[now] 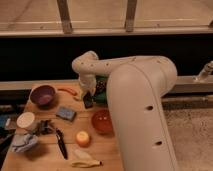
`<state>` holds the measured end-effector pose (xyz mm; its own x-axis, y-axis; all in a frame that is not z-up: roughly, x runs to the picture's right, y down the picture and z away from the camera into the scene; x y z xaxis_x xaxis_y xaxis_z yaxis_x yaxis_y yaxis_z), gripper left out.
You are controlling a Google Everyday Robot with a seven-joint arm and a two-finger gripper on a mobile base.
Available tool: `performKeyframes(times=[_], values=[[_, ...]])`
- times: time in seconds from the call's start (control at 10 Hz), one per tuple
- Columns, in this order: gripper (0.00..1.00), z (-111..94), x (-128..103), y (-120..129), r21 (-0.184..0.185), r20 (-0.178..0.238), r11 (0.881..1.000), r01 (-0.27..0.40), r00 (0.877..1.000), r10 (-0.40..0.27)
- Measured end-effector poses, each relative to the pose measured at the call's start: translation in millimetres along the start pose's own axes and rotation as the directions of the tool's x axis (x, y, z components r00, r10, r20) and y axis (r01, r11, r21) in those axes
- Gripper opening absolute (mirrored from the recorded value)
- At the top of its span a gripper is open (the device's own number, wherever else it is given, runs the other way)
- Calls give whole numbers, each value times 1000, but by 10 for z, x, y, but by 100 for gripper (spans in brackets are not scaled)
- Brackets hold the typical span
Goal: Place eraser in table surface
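Note:
My gripper (88, 98) hangs from the white arm over the far middle of the wooden table surface (107, 150). It is shut on the eraser (88, 102), a small black block held on end well above the wood. The eraser hangs beyond the blue-grey sponge (65, 113) and next to the green tray (102, 96), which the arm mostly hides.
A purple bowl (42, 94) and an orange carrot (67, 91) lie at the far left. A red bowl (102, 121), an orange fruit (82, 138), a banana (84, 161), a black-handled knife (61, 143), a white cup (26, 120) and a cloth (23, 142) lie nearer.

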<state>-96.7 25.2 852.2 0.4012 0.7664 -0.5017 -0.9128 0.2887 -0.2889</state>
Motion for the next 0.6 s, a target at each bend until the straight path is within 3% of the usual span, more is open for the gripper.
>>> performKeyframes(times=[0.3, 0.6], values=[[0, -150, 3, -113, 4, 49, 1000, -8, 999, 8], [0, -193, 9, -89, -1, 66, 1000, -5, 998, 5]])
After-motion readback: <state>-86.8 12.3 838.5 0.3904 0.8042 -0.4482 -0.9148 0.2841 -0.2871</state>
